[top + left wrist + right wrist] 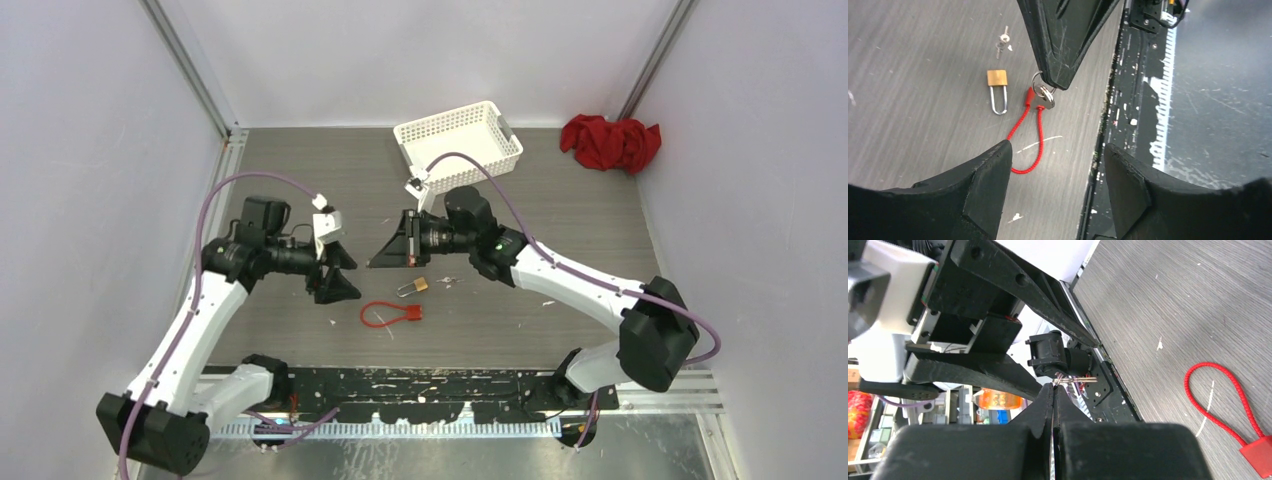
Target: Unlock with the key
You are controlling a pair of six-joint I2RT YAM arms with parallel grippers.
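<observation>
A small brass padlock (412,287) with its shackle lies on the table; it also shows in the left wrist view (997,90). My right gripper (375,262) is shut on a key ring with silver keys (1043,96) and holds them above the table, left of the padlock. The keys stick out of its fingertips in the right wrist view (1074,380). My left gripper (356,280) is open and empty, facing the right gripper's tip from close by, its fingers (990,175) wide apart. A red cord loop with a red tag (390,313) lies just in front of the padlock.
A white basket (505,150) stands at the back centre and a red cloth (610,142) at the back right. A small metal piece (1003,42) lies right of the padlock. The black base rail (450,385) runs along the near table edge.
</observation>
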